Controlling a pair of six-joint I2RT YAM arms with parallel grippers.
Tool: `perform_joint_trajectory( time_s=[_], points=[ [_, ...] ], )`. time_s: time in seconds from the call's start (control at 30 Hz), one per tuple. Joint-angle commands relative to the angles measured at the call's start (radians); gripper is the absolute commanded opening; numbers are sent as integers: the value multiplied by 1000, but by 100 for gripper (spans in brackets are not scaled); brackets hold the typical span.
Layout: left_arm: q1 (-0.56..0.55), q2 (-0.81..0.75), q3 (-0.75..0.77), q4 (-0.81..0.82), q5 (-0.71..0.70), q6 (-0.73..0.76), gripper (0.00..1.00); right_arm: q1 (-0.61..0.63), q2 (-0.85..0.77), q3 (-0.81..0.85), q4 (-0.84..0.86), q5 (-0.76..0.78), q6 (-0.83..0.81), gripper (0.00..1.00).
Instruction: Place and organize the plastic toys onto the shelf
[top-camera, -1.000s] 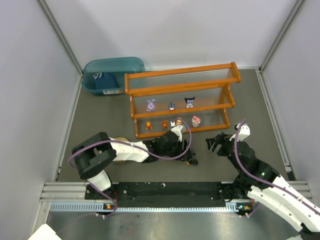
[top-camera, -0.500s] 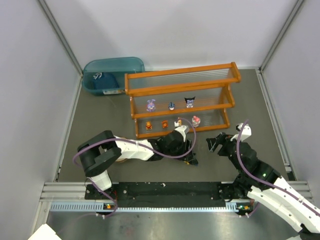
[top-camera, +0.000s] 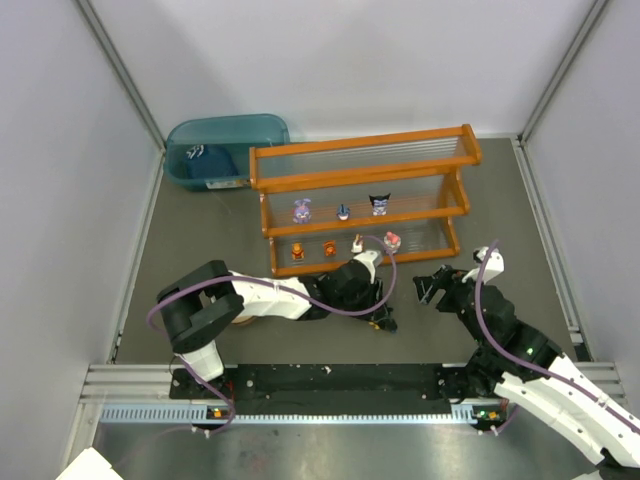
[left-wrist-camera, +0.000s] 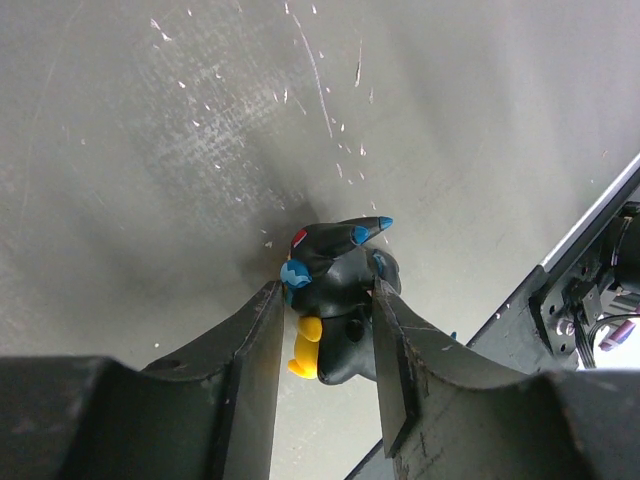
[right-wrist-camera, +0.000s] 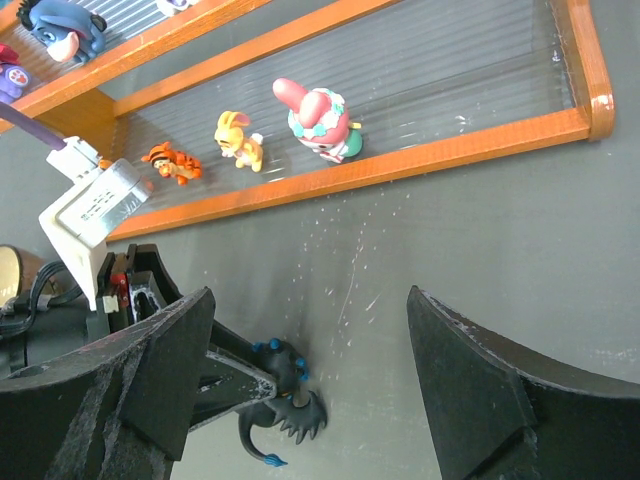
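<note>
Left gripper: low over the grey table, just in front of the shelf; its two fingers are drawn in narrow and touch the black dragon toy on both sides.
Black dragon toy: between those fingers, dark with blue spikes and a yellow patch; it seems to rest on the table, though the wrist view does not settle whether it is lifted.
Right gripper: jaws spread wide with nothing between them, above the table to the right of the dragon, facing the shelf.
Shelf: orange frame with clear ribbed tiers, at the middle of the table.
Front lower tier: pink-red toy, tan rabbit and orange tiger, standing apart in a row.
Tier behind: purple bunny, small dark-blue toy and a black figure.
Teal bin: at the shelf's far left corner.
</note>
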Motion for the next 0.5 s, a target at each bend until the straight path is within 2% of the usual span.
perform_joint_trajectory(
  time_s=[0.0, 0.1, 0.23, 0.4, 0.47],
  points=[
    [-4, 16, 34, -11, 4, 24, 25, 7, -15, -11, 5, 18, 7, 78],
    [-4, 15, 36, -11, 15, 32, 13, 7, -18, -9, 5, 18, 5, 78],
    [-4, -8, 4, 53, 46, 52, 4, 7, -21, -9, 2, 15, 5, 79],
    [-2, -57, -90, 230, 142, 67, 0, 7, -50, -1, 3, -31, -13, 79],
    [-2, -99, -131, 369, 206, 79, 0, 7, -88, 0, 14, -76, -39, 80]
  ],
)
